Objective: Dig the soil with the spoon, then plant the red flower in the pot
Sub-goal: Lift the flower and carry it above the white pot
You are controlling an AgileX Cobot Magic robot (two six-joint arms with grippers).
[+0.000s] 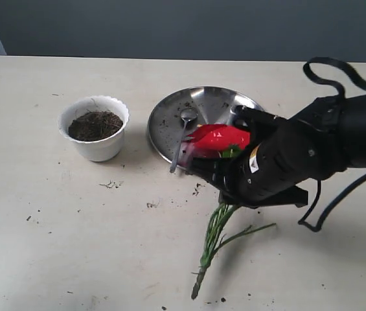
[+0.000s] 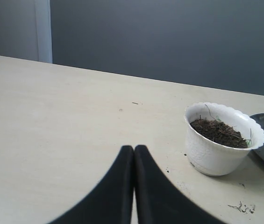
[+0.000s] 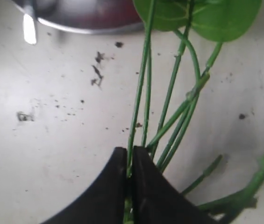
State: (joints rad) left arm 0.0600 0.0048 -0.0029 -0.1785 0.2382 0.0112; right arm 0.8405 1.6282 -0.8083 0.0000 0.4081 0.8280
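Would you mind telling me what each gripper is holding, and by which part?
The right gripper pinches the red flower by its green stems; the left gripper is shut on nothing.

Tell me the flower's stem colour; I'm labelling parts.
Green: the red flower's thin stems show best in the right wrist view.

Pot (image 1: 94,137) sits left of the plate (image 1: 163,120); spoon (image 1: 184,133) rests in the plate, flower (image 1: 217,138) over its front edge.

Ahead of the left gripper (image 2: 134,154), whose jaws are pressed together on nothing, the pot (image 2: 218,149) of soil (image 2: 219,131) stands off to one side, well clear.
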